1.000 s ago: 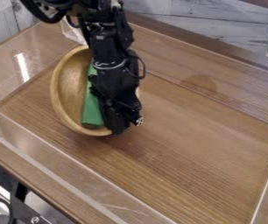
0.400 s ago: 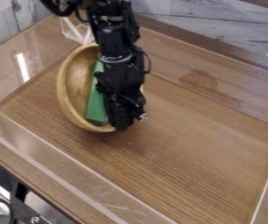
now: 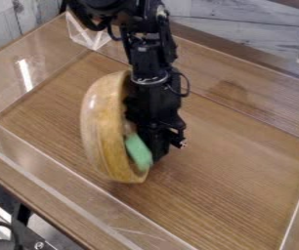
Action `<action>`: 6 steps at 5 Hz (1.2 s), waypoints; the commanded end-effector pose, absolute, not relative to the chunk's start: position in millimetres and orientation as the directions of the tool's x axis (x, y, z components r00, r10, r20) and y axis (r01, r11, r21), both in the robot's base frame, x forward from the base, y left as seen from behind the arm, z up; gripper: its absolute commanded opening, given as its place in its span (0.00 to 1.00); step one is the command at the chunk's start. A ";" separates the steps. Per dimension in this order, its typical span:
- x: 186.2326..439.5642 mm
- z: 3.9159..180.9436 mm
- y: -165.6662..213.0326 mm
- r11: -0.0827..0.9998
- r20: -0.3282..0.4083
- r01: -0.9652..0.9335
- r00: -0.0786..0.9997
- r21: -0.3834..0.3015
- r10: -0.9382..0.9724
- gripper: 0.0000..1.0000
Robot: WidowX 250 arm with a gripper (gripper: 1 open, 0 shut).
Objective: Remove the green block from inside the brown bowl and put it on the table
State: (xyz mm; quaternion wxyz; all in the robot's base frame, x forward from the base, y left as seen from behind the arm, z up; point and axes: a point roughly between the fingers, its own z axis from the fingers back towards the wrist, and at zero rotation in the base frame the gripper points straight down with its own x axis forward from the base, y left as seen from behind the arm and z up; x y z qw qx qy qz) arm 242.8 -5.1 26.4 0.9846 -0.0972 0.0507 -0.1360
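The brown bowl (image 3: pixel 104 122) stands tipped far up on its side on the table (image 3: pixel 237 190), its opening turned to the right toward the arm. The green block (image 3: pixel 139 149) shows only as a short piece low inside the bowl, against the lower rim. My gripper (image 3: pixel 167 140) points steeply down just right of the bowl. Its jaws are closed where the block's end meets the rim, and the black hand hides the rest of the block. Whether the rim is also pinched I cannot make out.
Low clear acrylic walls edge the tabletop, one along the near left side (image 3: pixel 61 190) and one along the far side (image 3: pixel 243 54). Bare wood lies to the right of the arm and in front of it.
The gripper has moved right and slightly toward the camera. The bowl has come with it and tipped from a slant to nearly on edge, so less of the green block shows.
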 end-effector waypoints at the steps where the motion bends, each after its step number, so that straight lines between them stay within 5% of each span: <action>1: 247.7 29.4 -0.2 0.945 -0.048 0.275 0.957 -0.179 -0.288 0.00; 6: 250.8 42.0 -14.1 0.946 -0.028 0.280 0.957 -0.163 -0.288 0.00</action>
